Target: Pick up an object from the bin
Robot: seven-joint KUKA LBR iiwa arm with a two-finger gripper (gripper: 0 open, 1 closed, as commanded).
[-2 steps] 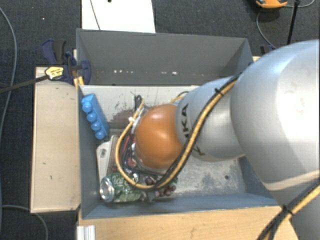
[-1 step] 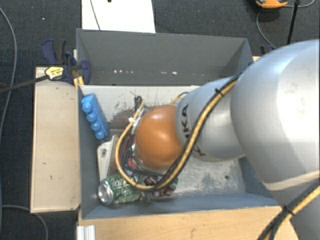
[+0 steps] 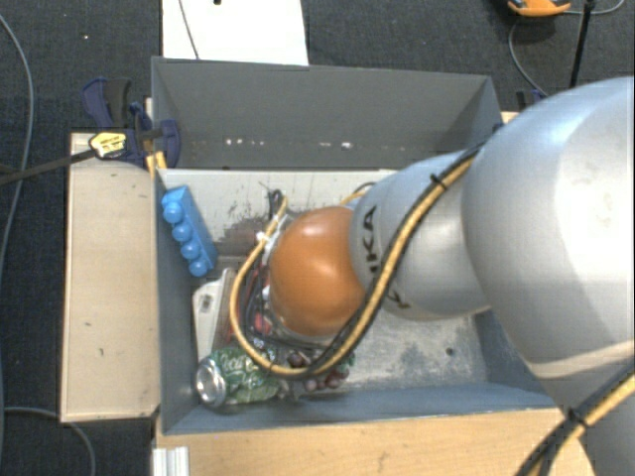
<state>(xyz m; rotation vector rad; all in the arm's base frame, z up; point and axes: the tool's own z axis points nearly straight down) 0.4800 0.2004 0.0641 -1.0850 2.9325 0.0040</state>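
Camera view, item one: you cannot tell whether the fingers stand wide or narrow, or whether they hold anything. The orange cover (image 3: 310,271) on the wrist sits directly over them and hides them.

Item two: the cover hangs low over the front-left part of the bin (image 3: 317,107). A yellow-and-black cable (image 3: 238,300) loops round its left and lower edges.

Item three: the nearest thing you can identify is a crushed green can (image 3: 236,380). It lies on its side in the front-left corner, its silver end turned toward the left wall. It sits just below the cable loop, which partly overlaps it.

A white flat piece (image 3: 207,310) lies just left of the cover, close to the left wall. It sits between the can and a blue block (image 3: 187,231) with a row of round knobs, which lies along that wall further back.

Small dark red bits show at the cover's lower edge, too hidden to name.

Item four: the grey arm (image 3: 516,236) comes in from the right and overlaps the bin's right side.
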